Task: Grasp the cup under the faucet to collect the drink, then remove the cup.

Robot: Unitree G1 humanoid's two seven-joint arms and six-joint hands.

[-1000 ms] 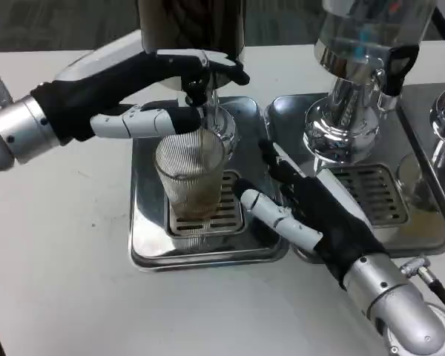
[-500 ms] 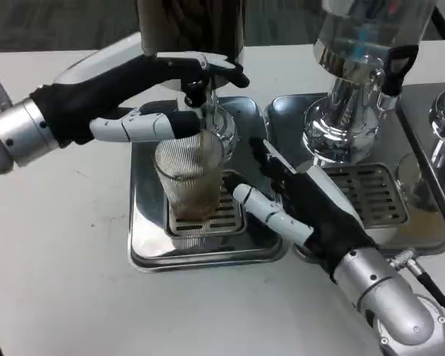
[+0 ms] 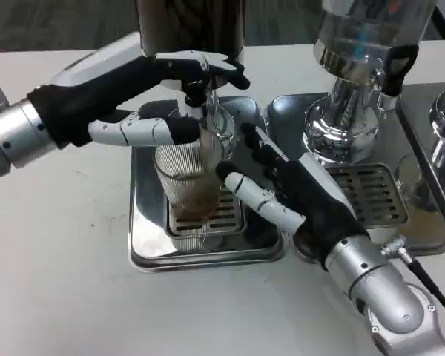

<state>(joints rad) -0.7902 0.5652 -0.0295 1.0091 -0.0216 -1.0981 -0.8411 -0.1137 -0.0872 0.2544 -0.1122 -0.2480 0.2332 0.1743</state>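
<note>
- While drink collects, the cup (image 3: 191, 185) stands on the drip tray (image 3: 144, 222) under the faucet (image 3: 208, 104), just left of my right robot hand (image 3: 297, 196) — fingers spread, holding nothing.
- Left robot hand (image 3: 163, 96) presses the faucet.
- I judge the ribbed cup rigid, slippery, getting heavier — wrap mid-wall.

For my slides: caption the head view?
Left robot hand at faucet, right robot hand beside ribbed cup.

Bright, even light is given from above. Glare is seen on the steel tray (image 3: 144, 222) and the chrome dispenser (image 3: 341, 126) at two o'clock. Soft shadows are cast on the desk (image 3: 59, 259); focus is kept sharp.
</note>
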